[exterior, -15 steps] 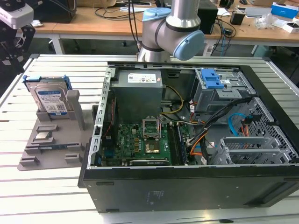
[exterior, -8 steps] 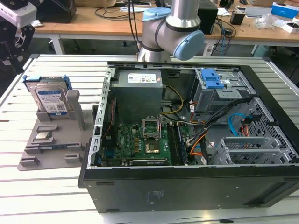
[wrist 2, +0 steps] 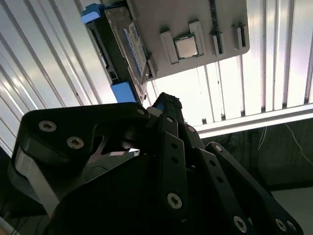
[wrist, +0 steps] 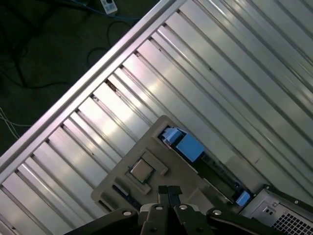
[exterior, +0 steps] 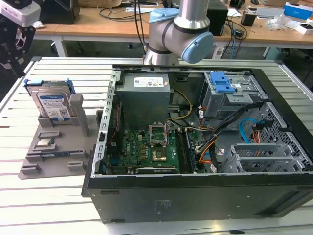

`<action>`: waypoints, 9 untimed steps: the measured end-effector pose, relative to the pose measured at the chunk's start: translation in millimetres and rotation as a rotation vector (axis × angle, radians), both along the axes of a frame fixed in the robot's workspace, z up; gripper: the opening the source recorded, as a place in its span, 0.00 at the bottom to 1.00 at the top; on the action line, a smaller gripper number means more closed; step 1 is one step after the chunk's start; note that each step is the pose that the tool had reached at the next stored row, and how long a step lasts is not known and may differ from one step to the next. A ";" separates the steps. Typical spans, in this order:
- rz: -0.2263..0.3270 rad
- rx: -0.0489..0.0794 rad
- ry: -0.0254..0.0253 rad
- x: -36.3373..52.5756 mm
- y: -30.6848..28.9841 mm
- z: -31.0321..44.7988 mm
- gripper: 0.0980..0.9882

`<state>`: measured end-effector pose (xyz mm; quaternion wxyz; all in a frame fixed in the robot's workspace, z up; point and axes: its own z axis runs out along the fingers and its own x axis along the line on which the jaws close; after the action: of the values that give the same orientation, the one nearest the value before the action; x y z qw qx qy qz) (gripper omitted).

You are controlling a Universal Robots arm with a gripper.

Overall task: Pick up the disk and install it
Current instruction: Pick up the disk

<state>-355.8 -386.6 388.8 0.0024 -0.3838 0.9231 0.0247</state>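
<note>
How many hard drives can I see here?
1: a flat silver metal hard drive, blue-framed, on edge in the grey plastic holder at the exterior view's left. Others may be hidden.

gripper (wrist: 168, 190) closed tight, facing down

The disk (exterior: 51, 105) stands with its lower edge hidden behind the wall of the grey holder (exterior: 63, 142).

On the table (exterior: 49, 208) the disk (exterior: 51, 105) stands on edge at the back of a tray (exterior: 61, 143), a chip (exterior: 45, 143) lies flat before it, and the computer case (exterior: 195, 198) sits just beside the tray on the exterior view's right.
</note>
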 end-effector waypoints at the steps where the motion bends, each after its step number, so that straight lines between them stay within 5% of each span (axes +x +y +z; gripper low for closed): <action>1: 0.011 0.000 0.0000 0.0 0.0 0.0 0.01; 9: 0.119 0.000 0.0001 0.0 0.0 0.0 0.01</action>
<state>-355.8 -386.6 388.9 0.0009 -0.4379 0.8987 0.0248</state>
